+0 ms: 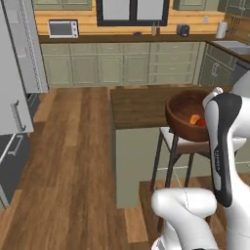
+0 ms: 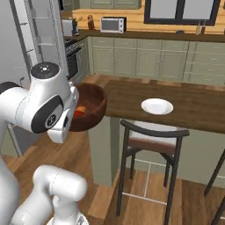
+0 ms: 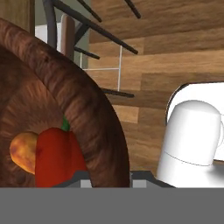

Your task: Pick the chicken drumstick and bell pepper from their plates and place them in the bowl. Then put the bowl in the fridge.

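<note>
Hand view: hand (image 3: 113, 178) clamped on bowl (image 3: 78, 109) rim, bell pepper (image 3: 57, 155) and chicken drumstick (image 3: 24, 151) inside; right base view adds white plate (image 2: 157, 106) on wooden worktop (image 2: 193, 103), stool (image 2: 151, 136) beside

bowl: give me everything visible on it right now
The bowl is deep, round and dark reddish-brown with a wood-like grain and a thick rim. It is lifted off the counter, roughly upright, beside the counter's end and above the floor and a stool. The gripper is closed on its rim, seen at the bottom of the hand view. Inside lie the red bell pepper and the orange-brown chicken drumstick, touching each other.
</note>
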Motion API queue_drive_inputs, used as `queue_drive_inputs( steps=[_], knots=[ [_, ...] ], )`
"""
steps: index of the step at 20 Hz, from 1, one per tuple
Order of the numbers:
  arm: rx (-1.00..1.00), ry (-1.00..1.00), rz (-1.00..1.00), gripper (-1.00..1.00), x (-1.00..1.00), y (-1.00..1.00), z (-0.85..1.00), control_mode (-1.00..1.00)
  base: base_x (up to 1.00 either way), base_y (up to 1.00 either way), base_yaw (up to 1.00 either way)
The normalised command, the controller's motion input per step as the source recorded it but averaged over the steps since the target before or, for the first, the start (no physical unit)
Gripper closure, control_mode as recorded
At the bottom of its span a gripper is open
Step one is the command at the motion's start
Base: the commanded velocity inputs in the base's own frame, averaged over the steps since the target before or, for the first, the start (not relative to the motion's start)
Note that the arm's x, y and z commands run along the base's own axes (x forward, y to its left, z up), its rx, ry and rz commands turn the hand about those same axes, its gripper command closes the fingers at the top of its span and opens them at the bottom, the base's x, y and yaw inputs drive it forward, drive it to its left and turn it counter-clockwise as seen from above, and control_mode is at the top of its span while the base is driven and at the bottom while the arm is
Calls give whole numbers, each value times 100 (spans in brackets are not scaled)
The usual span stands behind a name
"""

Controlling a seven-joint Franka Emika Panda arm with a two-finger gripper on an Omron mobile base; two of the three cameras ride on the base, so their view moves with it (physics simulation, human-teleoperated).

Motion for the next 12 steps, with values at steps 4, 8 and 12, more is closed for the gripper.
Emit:
queue_drive_inputs(
  steps=[4,8,12],
  knots=[
    [0,0,0,100,0,0,0,100,57,100,-4],
    [0,0,0,100,0,0,0,100,98,100,-13],
    [0,0,0,100,0,0,0,100,100,100,-12]
  ],
)
